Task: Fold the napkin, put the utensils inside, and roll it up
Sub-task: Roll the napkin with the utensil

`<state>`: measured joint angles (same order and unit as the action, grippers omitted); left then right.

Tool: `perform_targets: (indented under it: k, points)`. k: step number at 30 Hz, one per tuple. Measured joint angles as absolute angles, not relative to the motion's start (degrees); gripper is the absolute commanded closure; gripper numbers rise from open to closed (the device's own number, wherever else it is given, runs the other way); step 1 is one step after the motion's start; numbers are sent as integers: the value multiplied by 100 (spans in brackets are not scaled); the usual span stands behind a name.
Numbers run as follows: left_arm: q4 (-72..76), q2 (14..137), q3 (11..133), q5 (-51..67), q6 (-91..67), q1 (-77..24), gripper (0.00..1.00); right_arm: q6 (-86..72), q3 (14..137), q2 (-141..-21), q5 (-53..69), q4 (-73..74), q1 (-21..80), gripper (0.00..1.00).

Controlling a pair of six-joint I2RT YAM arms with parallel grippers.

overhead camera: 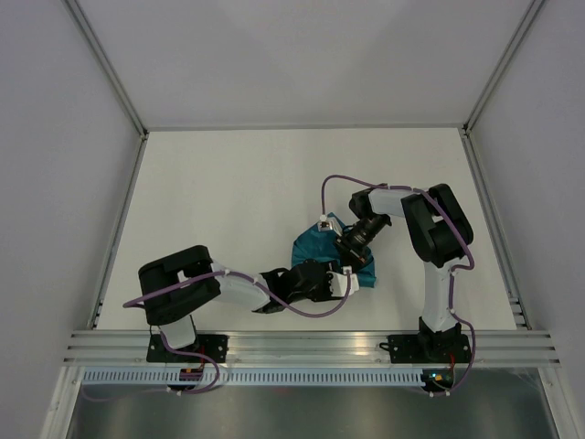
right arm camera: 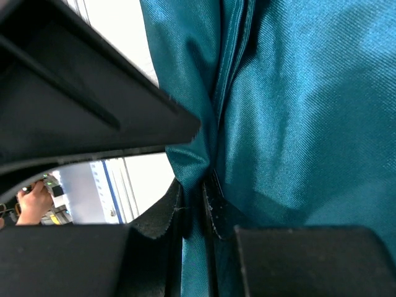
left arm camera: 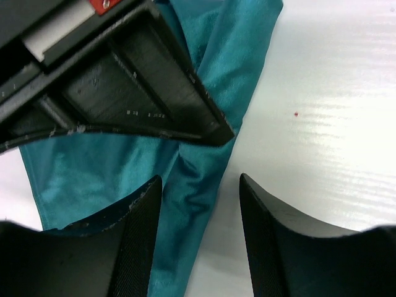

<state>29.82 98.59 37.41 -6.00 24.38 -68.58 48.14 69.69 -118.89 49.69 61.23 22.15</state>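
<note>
White table (overhead camera: 274, 183), evenly lit, with a faint sheen; one red speck (left arm camera: 296, 114) on its surface. Plain pale grey walls (overhead camera: 302, 55) enclose three sides, joined by aluminium posts (overhead camera: 107, 64) at the far corners. Grooved aluminium rails (overhead camera: 311, 340) run along the near edge, with a slotted strip (overhead camera: 302, 375) just below.

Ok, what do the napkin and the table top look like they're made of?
The napkin: woven cloth, possibly a satin-like synthetic, teal with a soft sheen; fine weave lines and limp folds show. The table: a hard, smooth white board, perhaps laminate or paint, slightly glossy with faint streaky reflections.
</note>
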Motion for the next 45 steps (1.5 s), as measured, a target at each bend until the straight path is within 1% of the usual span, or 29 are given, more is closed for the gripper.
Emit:
perform_targets:
  k: [8, 11, 14, 15, 17, 18, 20, 21, 23, 25, 26, 28, 29, 31, 33, 35, 40, 45]
  points:
    - [3151, 10106, 3924, -600, 2639, -6958, 41, 4779, 7089, -12062, 5024, 6302, 2189, 95]
    - [3201, 10180, 3981, -596, 2650, -6958, 43, 4777, 7146, -12116, 5026, 6366, 2189, 95]
    - [3269, 10230, 3983, -582, 2648, -6958, 50, 4777, 7177, -12147, 5026, 6401, 2189, 95]
    - [3275, 10248, 3994, -572, 2648, -6958, 56, 4775, 7185, -12158, 5026, 6412, 2189, 95]
    - [3273, 10289, 4016, -548, 2644, -6956, 67, 4777, 7196, -12167, 5030, 6429, 2187, 95]
    - [3260, 10309, 4029, -532, 2641, -6956, 78, 4775, 7201, -12169, 5030, 6431, 2187, 94]
    - [3197, 10324, 4056, -484, 2624, -6954, 86, 4775, 7205, -12173, 5017, 6438, 2185, 93]
    - [3168, 10326, 4064, -451, 2624, -6945, 92, 4775, 7205, -12173, 5017, 6442, 2185, 92]
    - [3114, 10324, 4086, -379, 2611, -6910, 97, 4777, 7205, -12175, 5009, 6447, 2182, 89]
    - [3002, 10322, 4143, -252, 2580, -6853, 98, 4777, 7205, -12173, 4998, 6455, 2169, 84]
    - [2958, 10322, 4169, -176, 2563, -6820, 98, 4775, 7205, -12173, 4989, 6462, 2161, 79]
    - [2836, 10322, 4246, 51, 2495, -6724, 98, 4766, 7205, -12164, 4976, 6473, 2145, 73]
    - [2781, 10322, 4278, 172, 2464, -6676, 98, 4753, 7205, -12154, 4965, 6477, 2139, 65]
    - [2685, 10322, 4340, 416, 2381, -6578, 98, 4720, 7203, -12105, 4947, 6512, 2128, 58]
    - [2628, 10322, 4379, 604, 2324, -6506, 98, 4711, 7201, -12007, 4901, 6536, 2108, 54]
    - [2567, 10326, 4427, 808, 2220, -6405, 98, 4718, 7192, -11902, 4847, 6532, 2086, 50]
    - [2467, 10361, 4530, 1293, 1959, -6158, 98, 4751, 7192, -11605, 4659, 6261, 1942, 49]
    - [2276, 10440, 4694, 1876, 1686, -5876, 98, 4775, 7194, -11137, 4534, 5774, 1485, 48]
